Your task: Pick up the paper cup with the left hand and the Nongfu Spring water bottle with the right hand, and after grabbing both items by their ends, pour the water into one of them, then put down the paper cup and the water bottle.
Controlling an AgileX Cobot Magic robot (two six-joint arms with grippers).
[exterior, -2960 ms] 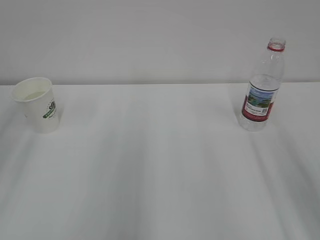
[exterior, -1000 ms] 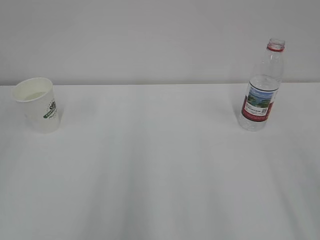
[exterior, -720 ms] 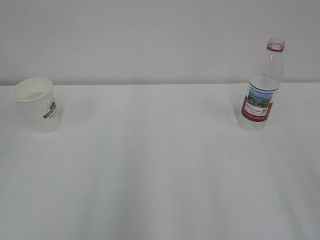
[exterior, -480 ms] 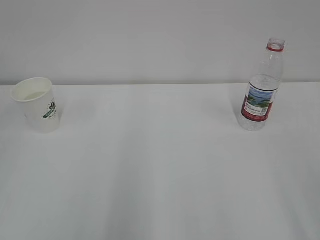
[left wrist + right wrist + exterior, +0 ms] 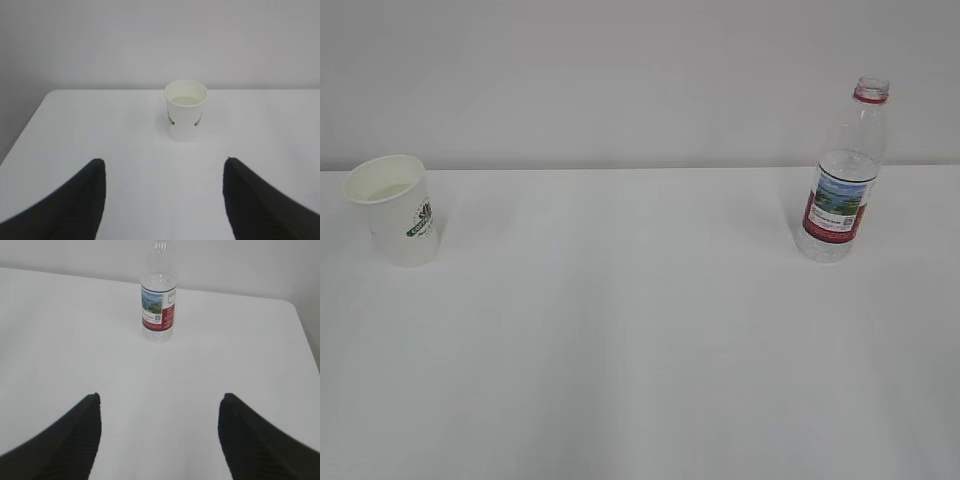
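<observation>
Seeing both hands wide, empty: left hand [image 5: 162, 200], right hand [image 5: 159, 437] | paper cup [image 5: 396, 209] far left of Nongfu Spring water bottle [image 5: 842, 172], both upright on desk [image 5: 640, 350] | risk: we judge careless retreat tips the water-filled cup.

Bottle [image 5: 158, 305] top cropped (right wrist view); logo [image 5: 420, 218] unreadable

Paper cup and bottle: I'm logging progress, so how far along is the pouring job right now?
Done, apparently: the paper cup stands upright with a pale pool of water inside, and the capless water bottle stands upright; both rest on the table. In hand: nothing; the left gripper and right gripper are open, well short of each. Whether either still gets lifted can't be told.
</observation>
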